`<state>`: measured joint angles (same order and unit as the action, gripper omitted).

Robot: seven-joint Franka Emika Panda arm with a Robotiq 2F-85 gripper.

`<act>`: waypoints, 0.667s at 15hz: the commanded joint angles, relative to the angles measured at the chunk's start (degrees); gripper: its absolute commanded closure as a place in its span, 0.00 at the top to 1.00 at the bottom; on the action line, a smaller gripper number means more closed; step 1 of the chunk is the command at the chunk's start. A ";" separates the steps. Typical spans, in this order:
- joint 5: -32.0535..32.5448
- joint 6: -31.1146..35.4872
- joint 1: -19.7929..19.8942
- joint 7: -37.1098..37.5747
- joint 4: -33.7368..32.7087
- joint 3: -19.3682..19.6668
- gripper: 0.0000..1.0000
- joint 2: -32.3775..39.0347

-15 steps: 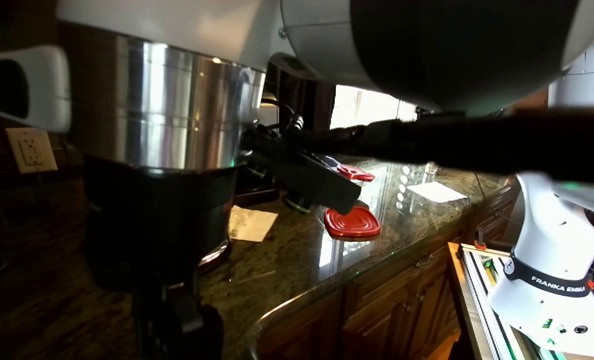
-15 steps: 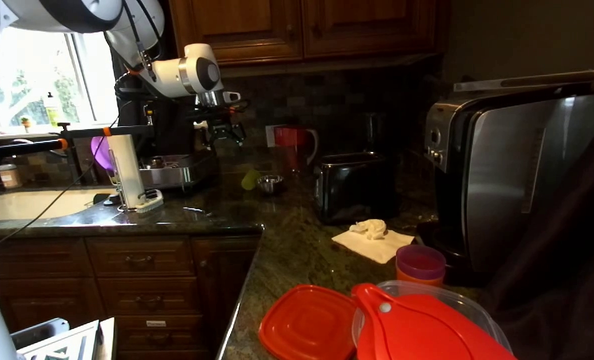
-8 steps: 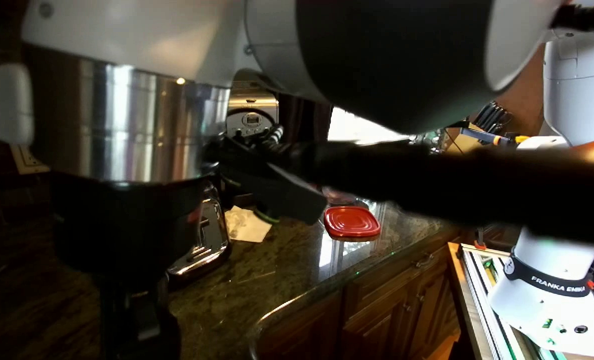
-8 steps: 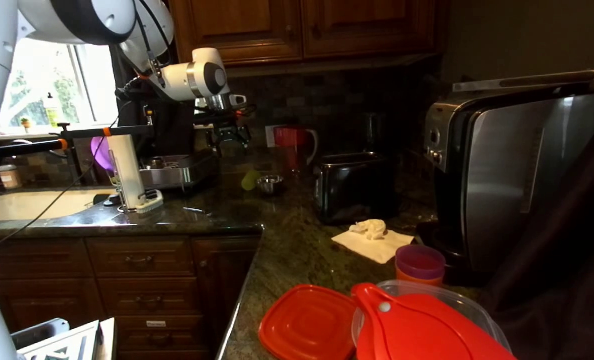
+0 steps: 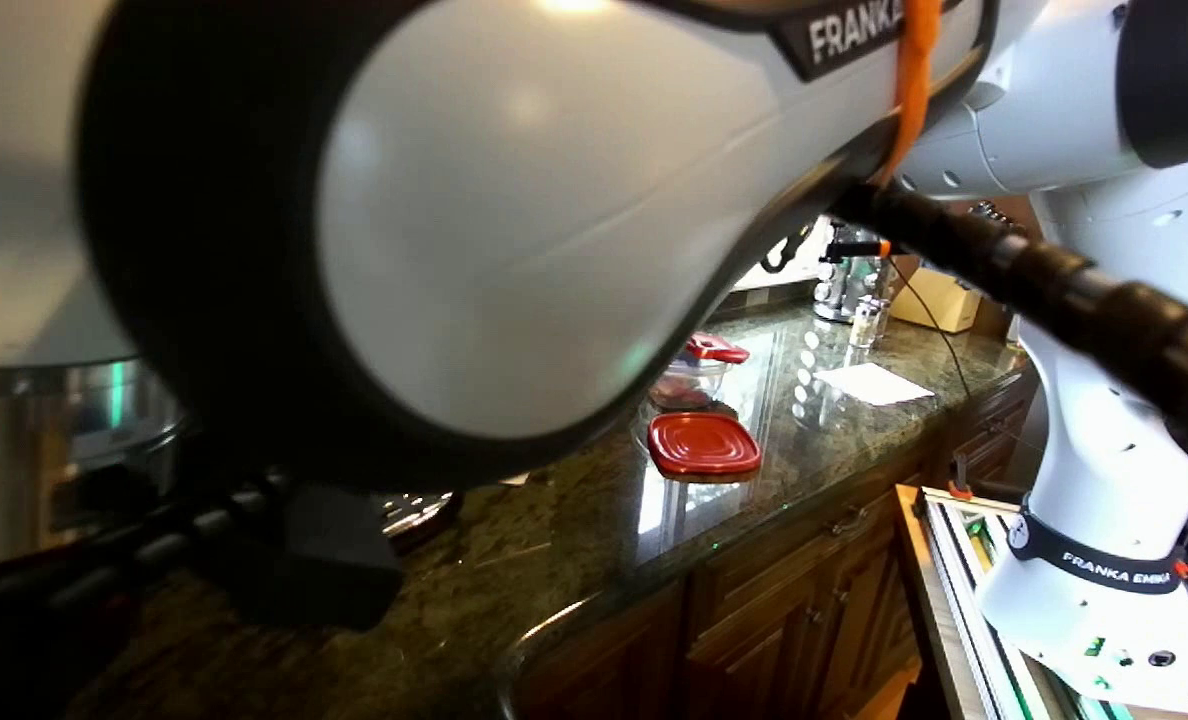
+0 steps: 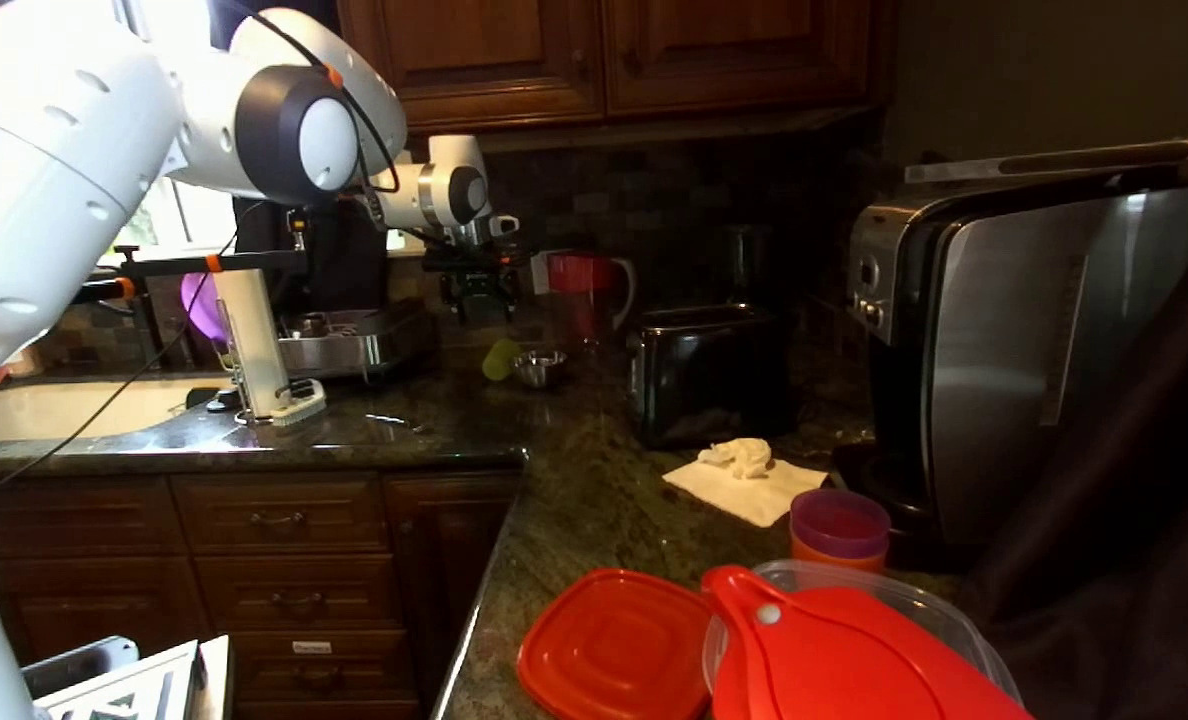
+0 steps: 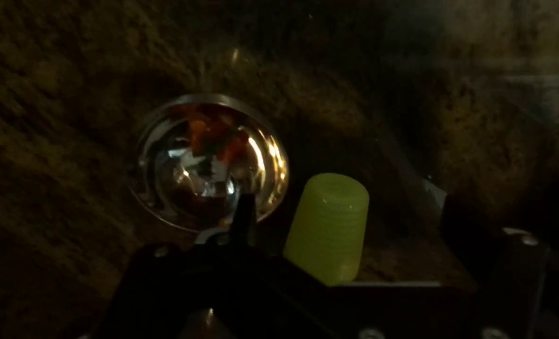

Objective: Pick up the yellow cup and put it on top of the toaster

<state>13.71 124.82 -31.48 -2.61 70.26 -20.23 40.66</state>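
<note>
The yellow cup (image 6: pixel 500 359) is on the dark stone counter, tilted or on its side, beside a metal bowl. In the wrist view, the cup (image 7: pixel 329 226) shows its closed base and ribbed side; its lower end is hidden by the gripper. My gripper (image 6: pixel 485 312) is in the air above the cup and bowl, apart from them. In the wrist view, my gripper (image 7: pixel 347 201) is open and empty, its fingers spread wide to either side of the cup. The toaster (image 6: pixel 719 375) stands on the counter to the right. A sliver of the toaster (image 5: pixel 416 512) shows behind the arm.
The metal bowl (image 7: pixel 209 165) is close beside the cup. A red pitcher (image 6: pixel 584 295) stands behind, and a dish rack (image 6: pixel 344 350) and paper towel roll (image 6: pixel 254 340) stand left. A coffee maker (image 6: pixel 1044 340), napkin (image 6: pixel 734 495) and red lid (image 6: pixel 619 640) are on the right.
My gripper has moved down and rightward to above the cup. The forearm has swung across an exterior view and now covers much of the toaster there. The cup and toaster have not moved.
</note>
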 commanded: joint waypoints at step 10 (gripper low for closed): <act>-0.76 6.44 -5.56 2.38 -17.88 -0.55 1.00 15.30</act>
<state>11.89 126.35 -35.48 -2.15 55.85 -22.02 52.24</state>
